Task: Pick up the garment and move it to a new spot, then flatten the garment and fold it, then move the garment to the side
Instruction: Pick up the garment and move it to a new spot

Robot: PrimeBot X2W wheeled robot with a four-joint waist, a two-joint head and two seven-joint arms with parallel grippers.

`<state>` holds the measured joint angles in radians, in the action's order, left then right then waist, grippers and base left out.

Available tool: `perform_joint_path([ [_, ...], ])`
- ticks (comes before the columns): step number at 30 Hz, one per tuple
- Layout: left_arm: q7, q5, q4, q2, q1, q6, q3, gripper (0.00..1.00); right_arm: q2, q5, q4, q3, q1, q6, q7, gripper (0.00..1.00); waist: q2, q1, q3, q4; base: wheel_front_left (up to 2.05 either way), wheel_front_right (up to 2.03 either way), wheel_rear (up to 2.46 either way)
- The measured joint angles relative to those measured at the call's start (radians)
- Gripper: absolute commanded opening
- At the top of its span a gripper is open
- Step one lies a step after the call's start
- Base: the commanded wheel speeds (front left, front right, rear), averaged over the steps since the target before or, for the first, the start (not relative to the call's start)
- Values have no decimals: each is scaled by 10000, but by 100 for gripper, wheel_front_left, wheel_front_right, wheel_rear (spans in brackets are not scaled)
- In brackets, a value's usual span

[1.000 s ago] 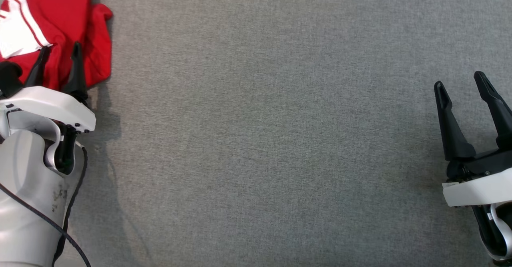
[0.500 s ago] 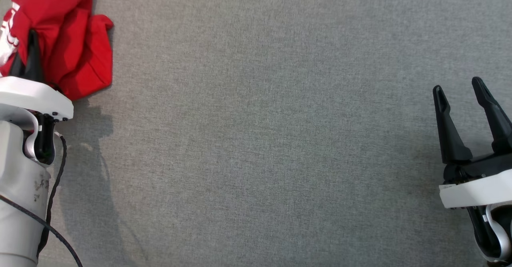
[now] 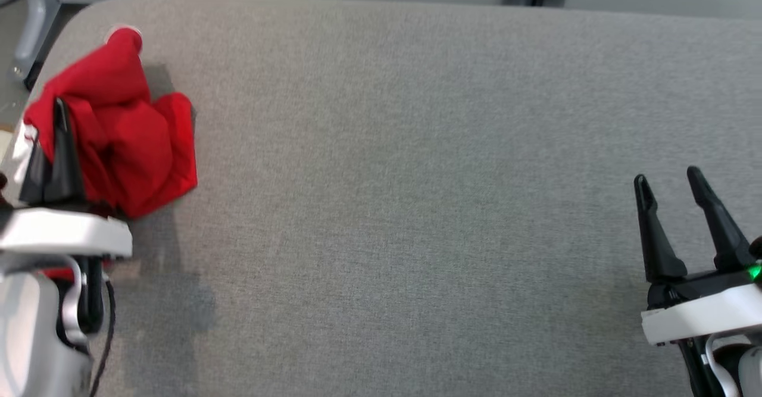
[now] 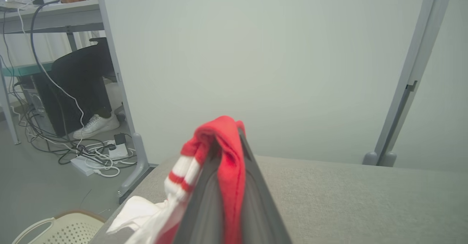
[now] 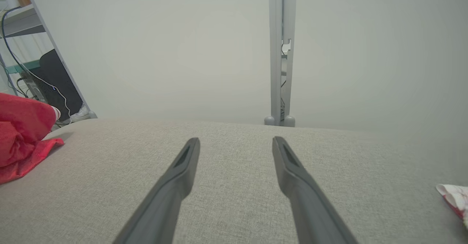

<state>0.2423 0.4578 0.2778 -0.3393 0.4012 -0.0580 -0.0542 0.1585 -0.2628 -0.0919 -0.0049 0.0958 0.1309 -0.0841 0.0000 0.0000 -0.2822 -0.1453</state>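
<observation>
left pincer (image 3: 56, 123): we are clamping it together on a fold of the crumpled red fabric garment with white stripes (image 3: 131, 147), ready for carrying | garment: bunching just beside its fingers on the grey cloth worktop (image 3: 417, 206) | right pincer (image 3: 667, 174): we are holding it apart and empty, well clear, free for flattening

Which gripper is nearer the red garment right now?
Left. The left gripper is shut on the red garment; the right gripper is open, far across the grey surface.

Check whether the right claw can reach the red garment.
Probably, at a stretch: bare grey table lies between the open right claw and the red garment, which the left claw grips.
</observation>
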Motion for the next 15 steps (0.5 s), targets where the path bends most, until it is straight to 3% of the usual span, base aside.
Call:
perform_joint_path([
  [9, -1103, -42, -3218, 127, -3165, -1127, 54, 0, -184, 13, 178, 42, -559, 0, -134, 100, 0, 0, 1088, 670, 0, 0, 0],
  [15, -1557, 15, -4000, 251, -4002, -1321, -192, 0, -171, 13, 107, -54, -786, 0, -84, 100, 0, 0, 1470, 1083, 0, 0, 0],
])
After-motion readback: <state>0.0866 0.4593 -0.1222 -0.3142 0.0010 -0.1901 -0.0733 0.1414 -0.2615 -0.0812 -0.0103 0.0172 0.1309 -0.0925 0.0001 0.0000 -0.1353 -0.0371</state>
